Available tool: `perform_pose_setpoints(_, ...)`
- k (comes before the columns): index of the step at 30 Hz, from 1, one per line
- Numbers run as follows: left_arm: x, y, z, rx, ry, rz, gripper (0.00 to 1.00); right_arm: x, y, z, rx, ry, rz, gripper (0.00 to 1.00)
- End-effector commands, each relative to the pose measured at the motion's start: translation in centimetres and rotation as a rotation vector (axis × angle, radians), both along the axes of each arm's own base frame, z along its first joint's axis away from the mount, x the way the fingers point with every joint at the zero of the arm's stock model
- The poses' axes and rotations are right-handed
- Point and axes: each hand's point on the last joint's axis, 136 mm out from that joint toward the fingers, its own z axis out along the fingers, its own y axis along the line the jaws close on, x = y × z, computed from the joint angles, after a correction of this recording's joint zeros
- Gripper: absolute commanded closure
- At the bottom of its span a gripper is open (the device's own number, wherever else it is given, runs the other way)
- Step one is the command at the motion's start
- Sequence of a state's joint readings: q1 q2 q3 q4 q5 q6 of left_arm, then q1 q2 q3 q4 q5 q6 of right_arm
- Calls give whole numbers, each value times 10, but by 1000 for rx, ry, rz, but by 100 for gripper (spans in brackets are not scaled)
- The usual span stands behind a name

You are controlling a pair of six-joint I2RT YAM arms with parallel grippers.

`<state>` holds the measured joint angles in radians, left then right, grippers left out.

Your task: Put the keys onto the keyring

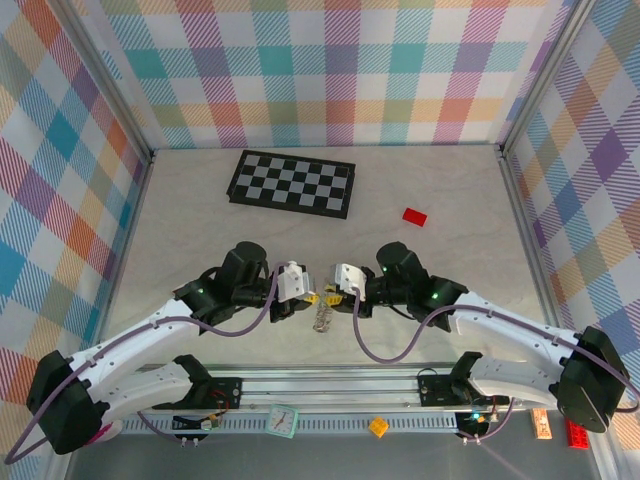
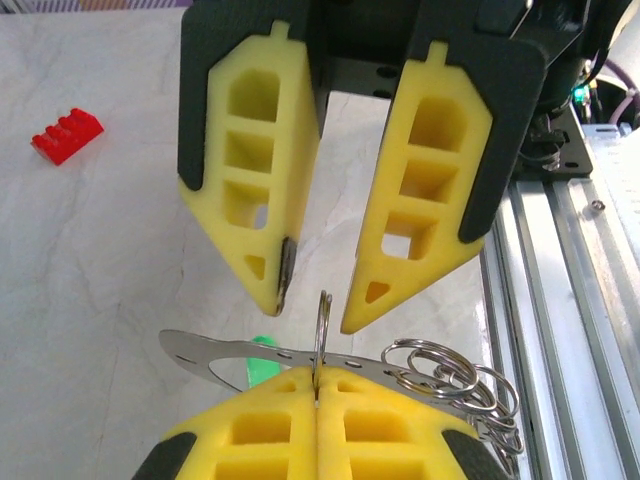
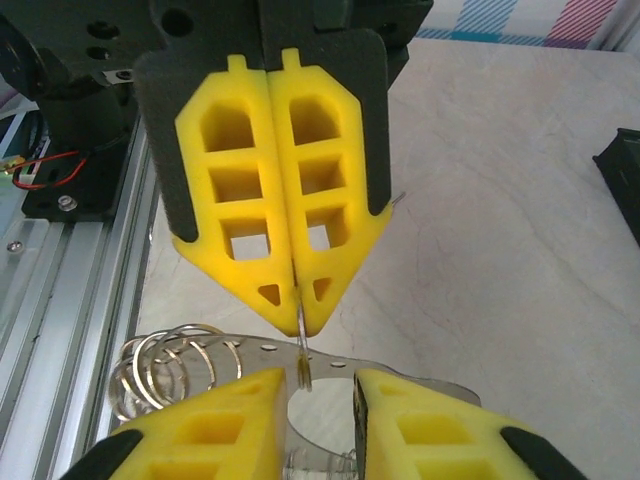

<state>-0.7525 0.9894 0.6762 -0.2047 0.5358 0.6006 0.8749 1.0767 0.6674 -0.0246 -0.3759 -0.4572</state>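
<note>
The keyring (image 1: pixel 322 318) is a bunch of grey metal: a flat curved strip with holes (image 2: pixel 215 352) and several split rings (image 2: pixel 440 368) hanging off it. My left gripper (image 2: pixel 316 388) is shut on one split ring (image 2: pixel 323 322) that stands edge-on through the strip. Facing it, my right gripper (image 3: pixel 320 380) is open, and the top of that ring (image 3: pixel 303 362) sits between its fingertips, close to one pad. Something green peeks out behind the strip. In the top view the left gripper (image 1: pixel 308 294) and right gripper (image 1: pixel 334 292) meet tip to tip.
A red brick (image 1: pixel 414 216) lies on the table at the right, and a black-and-white chequered board (image 1: pixel 291 183) at the back. The aluminium rail (image 1: pixel 330 385) runs along the front edge of the table. Small bits (image 1: pixel 378 426) sit on the front ledge.
</note>
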Motion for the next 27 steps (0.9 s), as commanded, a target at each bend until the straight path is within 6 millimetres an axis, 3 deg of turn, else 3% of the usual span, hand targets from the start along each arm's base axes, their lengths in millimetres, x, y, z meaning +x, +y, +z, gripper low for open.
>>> perform_pose_setpoints(1,1,-5,15,-11,-45,-21,100,-4,8,15,29,-10,43,77)
perform_pose_setpoints(8,0,-6,16,-16,-42,-29,100,-3,12,11,21,-7,48,84)
perform_pose_setpoints(14,-1,-5,12,-9,-39,-26,100,-2,11,6,1,-6,41,99)
perform_pose_setpoints(16,1,-5,10,-5,-40,-20,100,-2,11,6,1,-6,43,100)
perform_pose_setpoints(21,5,-6,7,-8,-37,-3,82,-5,13,9,18,1,62,100)
perform_pose_setpoints(27,7,-12,10,-36,-41,-7,82,-9,19,10,30,13,88,100)
